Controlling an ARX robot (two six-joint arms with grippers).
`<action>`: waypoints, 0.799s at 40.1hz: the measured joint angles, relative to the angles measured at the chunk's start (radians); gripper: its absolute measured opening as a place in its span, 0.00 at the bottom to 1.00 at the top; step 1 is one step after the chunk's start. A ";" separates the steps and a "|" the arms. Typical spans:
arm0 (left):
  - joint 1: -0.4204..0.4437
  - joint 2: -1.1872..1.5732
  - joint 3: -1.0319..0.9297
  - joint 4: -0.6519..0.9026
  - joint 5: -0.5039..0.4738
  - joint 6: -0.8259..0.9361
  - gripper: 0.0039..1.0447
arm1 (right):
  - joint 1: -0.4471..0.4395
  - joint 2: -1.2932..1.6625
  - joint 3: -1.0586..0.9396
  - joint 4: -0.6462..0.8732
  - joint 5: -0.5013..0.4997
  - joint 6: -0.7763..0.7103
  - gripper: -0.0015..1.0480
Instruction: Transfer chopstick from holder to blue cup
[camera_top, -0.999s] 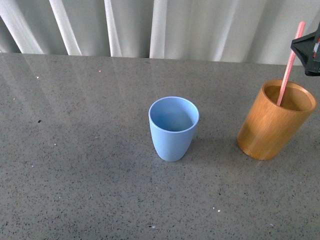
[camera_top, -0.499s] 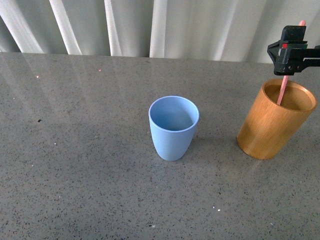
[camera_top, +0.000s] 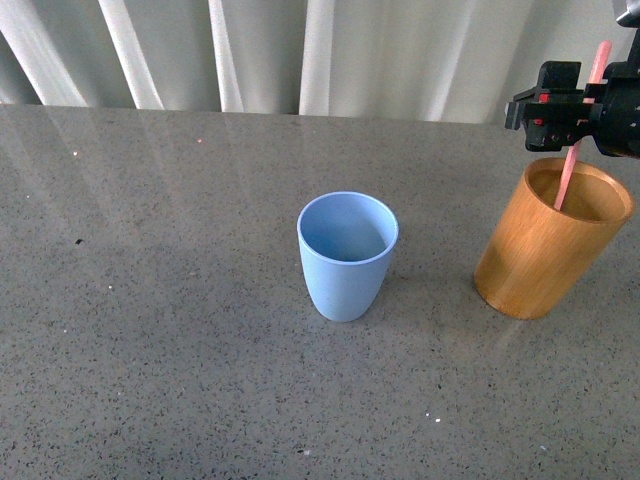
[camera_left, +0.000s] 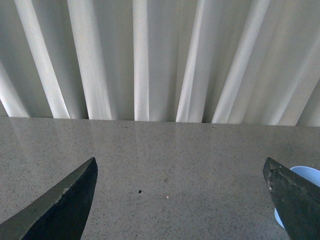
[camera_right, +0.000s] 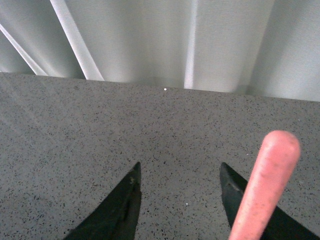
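The blue cup (camera_top: 347, 255) stands upright and empty at the table's middle. To its right is the orange-brown holder (camera_top: 550, 240) with one pink chopstick (camera_top: 569, 178) leaning up out of it. My right gripper (camera_top: 531, 108) hovers open just above the holder's rim, crossing behind the stick. In the right wrist view the chopstick (camera_right: 267, 185) rises close to the camera, over one finger and outside the gap of the open gripper (camera_right: 180, 167). My left gripper (camera_left: 180, 161) is wide open over bare table, with a sliver of the blue cup (camera_left: 307, 175) behind one finger.
Grey speckled tabletop (camera_top: 160, 300) runs back to a white pleated curtain (camera_top: 300, 50). Nothing else stands on it. The left arm does not show in the front view.
My right gripper has moved leftward from the frame's right edge, and now sits above the holder behind the chopstick. Cup, holder and stick have not shifted.
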 joint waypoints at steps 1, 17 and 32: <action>0.000 0.000 0.000 0.000 0.000 0.000 0.94 | 0.002 0.000 0.000 0.000 0.000 0.000 0.39; 0.000 0.000 0.000 0.000 0.000 0.000 0.94 | 0.008 -0.106 -0.054 0.001 0.019 -0.029 0.02; 0.000 0.000 0.000 0.000 0.000 0.000 0.94 | 0.079 -0.463 -0.028 -0.087 0.064 -0.146 0.02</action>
